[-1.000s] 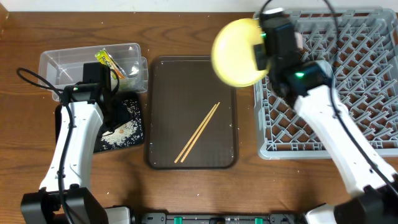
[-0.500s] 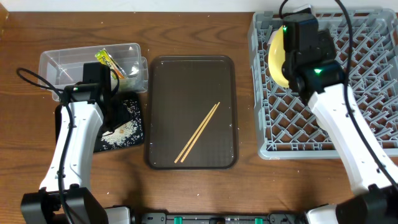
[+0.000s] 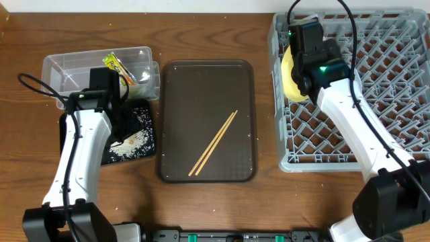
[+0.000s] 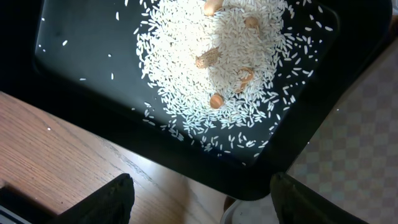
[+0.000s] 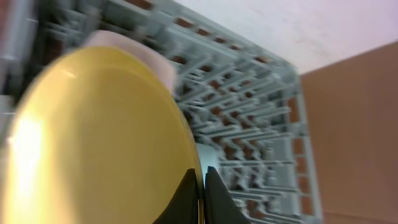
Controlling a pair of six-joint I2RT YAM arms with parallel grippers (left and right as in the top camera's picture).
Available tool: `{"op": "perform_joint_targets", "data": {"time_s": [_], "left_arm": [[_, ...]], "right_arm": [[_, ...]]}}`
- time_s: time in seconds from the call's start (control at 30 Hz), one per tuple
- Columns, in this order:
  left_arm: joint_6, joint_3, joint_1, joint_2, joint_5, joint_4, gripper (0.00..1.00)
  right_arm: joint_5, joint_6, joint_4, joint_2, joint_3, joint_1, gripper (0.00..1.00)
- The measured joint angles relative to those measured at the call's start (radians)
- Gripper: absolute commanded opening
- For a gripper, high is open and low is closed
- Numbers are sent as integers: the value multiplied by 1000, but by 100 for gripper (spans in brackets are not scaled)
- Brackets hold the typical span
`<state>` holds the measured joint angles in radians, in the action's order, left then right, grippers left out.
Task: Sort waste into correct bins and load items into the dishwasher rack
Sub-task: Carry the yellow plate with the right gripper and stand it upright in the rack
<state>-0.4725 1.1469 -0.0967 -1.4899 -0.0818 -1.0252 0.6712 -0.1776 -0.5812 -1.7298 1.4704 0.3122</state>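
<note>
Presently, item one: right gripper (image 5: 200,180), jaws pressed together on the thin rim of the pale yellow plate (image 5: 99,137), which is held on edge and slightly tilted over the left side of the dishwasher rack (image 5: 249,124). Whether its lower edge is seated between pegs is hidden. Risk, as I judge it: with only a rim pinch, opening too soon would let the plate tip flat or roll along the lattice. A pale rounded rim (image 5: 134,46) just behind the plate could be knocked; what it is I cannot tell. Item two: left gripper (image 4: 205,205), fingers spread and empty, hanging over the black tray (image 4: 81,74) of rice (image 4: 211,62). Risk: a careless sweep would brush grains onto the table. Item three: wrapper (image 3: 115,67), lying in the clear tub (image 3: 74,67); no concern. Item four: chopsticks (image 3: 213,142), lying flat on the brown serving tray (image 3: 181,94), well apart from the rack. Risk: thin and low, they may slide from a pinch or drop through the lattice.
</note>
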Motion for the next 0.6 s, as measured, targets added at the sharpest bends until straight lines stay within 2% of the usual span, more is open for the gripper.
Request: {"op": "perform_joint_targets", "data": {"time_s": [0.1,0.17,0.2,0.23,0.4,0.6], "left_arm": [[0,0,0,0,0,0,73],[0,0,0,0,0,0,73],[0,0,0,0,0,-1,73],[0,0,0,0,0,0,73],[0,0,0,0,0,-1,73],[0,0,0,0,0,0,73]], "right_arm": [[-61,60,2,0,0,0,28],[-103,93,1,0,0,0,36],[-119,107,3,0,0,0,44],[-127,125,3,0,0,0,48],[-157,159,6,3,0,0,61],[-208,169,24,61,0,0,64]]}}
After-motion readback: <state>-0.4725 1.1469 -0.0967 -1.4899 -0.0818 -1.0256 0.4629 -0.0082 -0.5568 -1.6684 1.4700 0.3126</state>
